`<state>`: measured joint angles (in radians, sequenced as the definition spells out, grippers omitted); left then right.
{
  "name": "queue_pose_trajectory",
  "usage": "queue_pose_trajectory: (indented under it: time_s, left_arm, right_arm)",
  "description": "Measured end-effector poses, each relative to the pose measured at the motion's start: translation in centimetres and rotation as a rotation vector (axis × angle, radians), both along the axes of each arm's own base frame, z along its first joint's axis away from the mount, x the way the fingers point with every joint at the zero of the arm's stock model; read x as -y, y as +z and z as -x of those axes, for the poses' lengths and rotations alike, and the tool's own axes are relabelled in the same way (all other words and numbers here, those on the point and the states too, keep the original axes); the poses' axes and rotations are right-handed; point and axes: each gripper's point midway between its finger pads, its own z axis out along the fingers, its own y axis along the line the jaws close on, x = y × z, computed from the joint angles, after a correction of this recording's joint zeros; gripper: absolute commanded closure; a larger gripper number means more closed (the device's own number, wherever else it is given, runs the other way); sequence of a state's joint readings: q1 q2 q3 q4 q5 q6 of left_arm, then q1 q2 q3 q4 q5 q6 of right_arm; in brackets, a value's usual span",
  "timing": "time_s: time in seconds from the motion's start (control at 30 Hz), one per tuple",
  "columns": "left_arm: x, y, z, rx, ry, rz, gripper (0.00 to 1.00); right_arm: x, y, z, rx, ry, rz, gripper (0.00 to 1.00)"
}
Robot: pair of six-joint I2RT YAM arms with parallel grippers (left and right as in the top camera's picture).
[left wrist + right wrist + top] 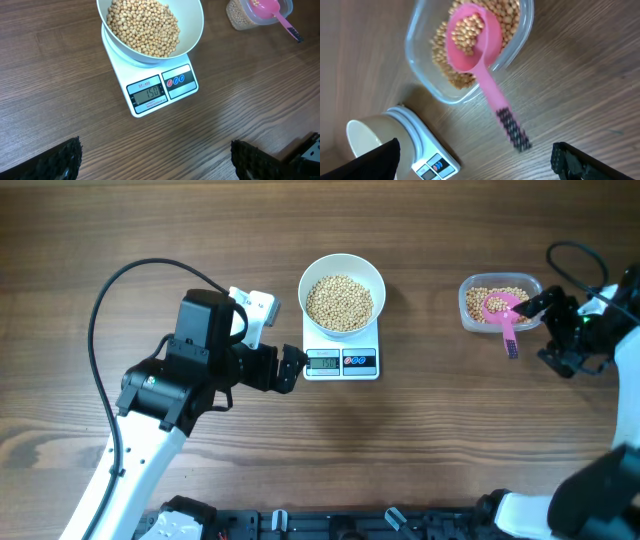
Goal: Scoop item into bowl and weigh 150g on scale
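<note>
At the middle of the desk (430, 450) sits the scale (341, 363), with the bowl (194, 27) resting on its platform; the beans (340, 302) lie heaped inside the bowl, well below the rim; on my left wrist view the display (148, 93) reads 150, beside three round buttons; my left hand (292, 369) hangs just beside the scale's front left corner, its fingers (60, 162) spread wide with only bare wood between them, gripping nothing; whether it touches the scale I cannot tell from above, though the wrist view shows a gap; well off to the right stands a clear tub (465, 300) with more beans in it; a pink scoop (490, 90) lies there, its cup down in the tub with a few beans in it, its handle leaning out over the rim, the dark ribbed end out over the desk; my right hand (548, 335) is near that end but apart from it, fingers spread wide on either side and holding nothing; the scoop rests free.
</note>
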<state>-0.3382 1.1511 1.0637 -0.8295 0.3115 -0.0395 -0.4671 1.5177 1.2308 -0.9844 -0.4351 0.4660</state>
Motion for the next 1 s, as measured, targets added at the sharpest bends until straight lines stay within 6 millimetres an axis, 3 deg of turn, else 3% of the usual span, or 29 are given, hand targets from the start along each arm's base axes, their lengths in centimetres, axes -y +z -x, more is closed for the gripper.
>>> queue_pose_trajectory:
  time_s: [0.2,0.4,0.5,0.8,1.0]
  left_arm:
    - [0.0,0.0,0.0,0.000,0.000,0.000,0.00]
    - [0.0,0.0,0.0,0.000,0.000,0.000,0.00]
    - [0.0,0.0,0.0,0.000,0.000,0.000,0.00]
    - [0.0,0.0,0.0,0.000,0.000,0.000,0.00]
    - [0.0,0.0,0.0,0.000,0.000,0.000,0.00]
  right_arm:
    - [-0.8,3.9,2.2,0.069,0.005,0.059,0.00]
    - [-2.2,5.8,5.3,0.065,0.017,0.069,0.00]
    - [-2.5,6.8,5.9,0.094,0.018,0.085,0.00]
    - [-1.9,8.6,4.6,0.207,0.018,0.145,0.00]
    - [-0.2,10.0,2.7,0.297,-0.002,0.230,0.00]
